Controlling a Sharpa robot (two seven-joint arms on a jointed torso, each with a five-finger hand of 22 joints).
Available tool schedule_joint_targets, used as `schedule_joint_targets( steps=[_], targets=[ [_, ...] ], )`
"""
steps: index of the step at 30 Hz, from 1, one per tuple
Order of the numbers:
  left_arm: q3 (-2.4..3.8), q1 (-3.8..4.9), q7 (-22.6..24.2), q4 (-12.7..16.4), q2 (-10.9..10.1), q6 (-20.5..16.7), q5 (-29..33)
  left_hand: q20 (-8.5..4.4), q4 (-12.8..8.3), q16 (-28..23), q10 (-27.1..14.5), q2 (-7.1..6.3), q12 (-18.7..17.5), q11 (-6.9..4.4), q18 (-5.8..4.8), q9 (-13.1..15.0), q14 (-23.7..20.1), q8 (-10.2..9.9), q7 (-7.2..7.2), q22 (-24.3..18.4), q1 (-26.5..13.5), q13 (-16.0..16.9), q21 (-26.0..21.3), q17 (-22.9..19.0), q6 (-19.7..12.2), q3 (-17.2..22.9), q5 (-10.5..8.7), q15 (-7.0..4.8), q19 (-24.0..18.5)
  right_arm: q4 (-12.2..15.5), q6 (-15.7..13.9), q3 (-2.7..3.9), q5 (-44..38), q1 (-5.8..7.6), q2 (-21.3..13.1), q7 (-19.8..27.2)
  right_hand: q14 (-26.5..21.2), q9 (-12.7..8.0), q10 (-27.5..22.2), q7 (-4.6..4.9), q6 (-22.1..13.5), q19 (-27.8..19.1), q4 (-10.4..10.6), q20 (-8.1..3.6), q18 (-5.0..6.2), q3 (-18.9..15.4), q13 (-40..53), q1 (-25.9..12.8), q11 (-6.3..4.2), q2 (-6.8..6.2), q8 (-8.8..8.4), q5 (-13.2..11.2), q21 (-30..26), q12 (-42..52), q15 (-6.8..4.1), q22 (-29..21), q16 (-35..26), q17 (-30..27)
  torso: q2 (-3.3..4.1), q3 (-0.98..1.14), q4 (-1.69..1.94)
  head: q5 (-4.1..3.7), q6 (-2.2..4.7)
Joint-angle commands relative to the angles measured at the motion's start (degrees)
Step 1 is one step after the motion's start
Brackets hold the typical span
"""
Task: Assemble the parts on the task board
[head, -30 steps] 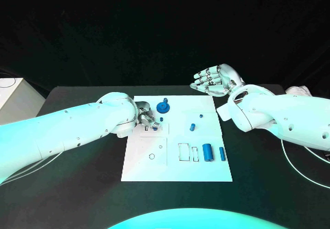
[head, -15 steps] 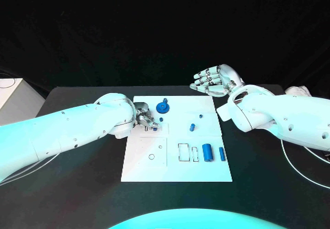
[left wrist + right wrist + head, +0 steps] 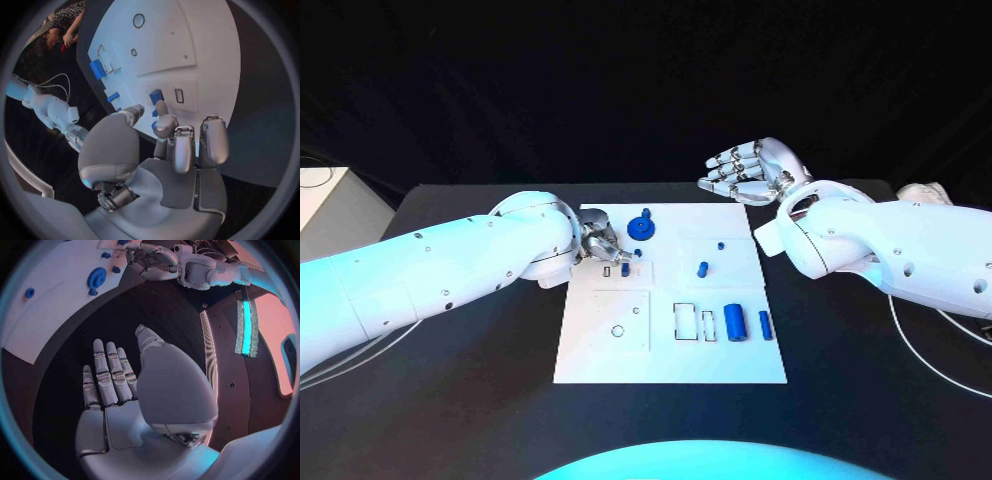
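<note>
The black worktop (image 3: 473,400) carries the white task board (image 3: 672,340). The left robot hand (image 3: 604,243) rises above the board's far left part, fingers curled, a small blue part (image 3: 156,96) just beyond its fingertips; whether it pinches anything, I cannot tell. The right robot hand (image 3: 753,170) hovers spread, empty, beyond the board's far right corner

A black table (image 3: 473,400) spreads across the lower part of the head view, and behind it hangs a dark curtain (image 3: 589,90) in soft folds. At the table's left end stands a white box (image 3: 332,205) with a thin cable looped across its top.
</note>
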Motion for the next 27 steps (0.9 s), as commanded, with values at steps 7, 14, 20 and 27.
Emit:
schedule_joint_targets(
  steps=[7, 14, 20, 27],
  targets=[
    [2.92, 0.44, 0.2, 1.1, -1.7, -0.5, 0.7, -0.13, -0.1, 0.0, -1.1, 0.20, -0.7, 0.12, -0.70, 0.1, 5.9, -0.6, 0.24, -1.0, -0.5, -1.5, -0.7, 14.8, -0.6, -0.9, -0.46, -0.06, -0.5, -0.1, 0.0, 0.00, -0.2, -0.06, 0.0, 0.6, -0.5, -0.1, -0.3, 0.83, 0.4, -0.2, -0.1, -0.01, 0.11, -0.4, 0.0, 0.2, 0.21, 0.08, -0.32, 0.2, -0.3, -0.2, 0.07, 0.0, -0.4, -0.1, 0.07, 0.03, -0.05, 0.10, 0.52],
    [4.35, 2.68, 0.8, -3.0, -2.6, 0.4, 3.9, 0.55, -0.2, -1.4, -4.4, 0.34, -3.1, 1.20, -0.07, -0.2, 5.0, -2.1, 1.48, -4.1, 2.9, -5.1, -2.2, 12.3, -3.3, -1.1, 0.33, 0.83, -2.9, -0.4, 0.2, -0.01, -0.2, -0.07, -0.1, 0.7, -0.4, -0.1, -0.2, 0.85, 0.5, 1.6, -0.2, -0.02, 0.40, -0.4, 0.0, 0.4, 0.19, 0.32, -0.34, 0.2, 0.2, -0.2, -0.01, 0.3, -0.3, -0.3, 0.14, 0.09, 0.03, 0.11, 0.90],
    [4.65, 3.91, 1.2, -7.5, -1.7, 1.4, 5.2, 1.01, -0.1, -1.6, -5.8, 0.27, -4.0, 1.83, 0.06, -0.8, 4.8, -3.3, 2.20, -4.7, 3.7, -6.6, -2.6, 11.9, -4.5, -1.6, 0.44, 1.38, -3.4, -0.7, 0.4, -0.01, 0.1, -0.10, 0.1, 0.9, -0.4, -0.2, -0.1, 0.89, 0.5, 3.1, -0.2, -0.02, 0.53, -0.4, 0.0, 0.5, 0.19, 0.40, -0.39, 0.2, 0.7, -0.2, -0.07, 0.6, -0.3, -0.4, 0.34, -0.02, -0.10, -0.08, 1.41],
    [4.71, 4.43, 1.4, -11.9, 0.6, 2.6, 5.8, 1.13, -0.1, -1.6, -5.9, 0.35, -3.9, 1.98, 0.06, -1.0, 4.8, -3.7, 2.37, -4.6, 3.8, -6.5, -2.6, 12.0, -4.8, -1.7, 0.43, 1.51, -3.4, -0.8, 0.6, -0.01, 0.8, -0.13, 0.3, 1.5, -0.5, -0.3, -0.1, 1.05, 0.7, 12.2, -0.2, -0.17, 0.70, -0.2, 0.0, 0.5, 0.27, 0.57, -0.64, 0.6, 3.5, -0.2, -0.13, 1.9, -0.3, -0.9, 0.65, -0.01, -0.16, 0.10, 1.74]
  ],
)
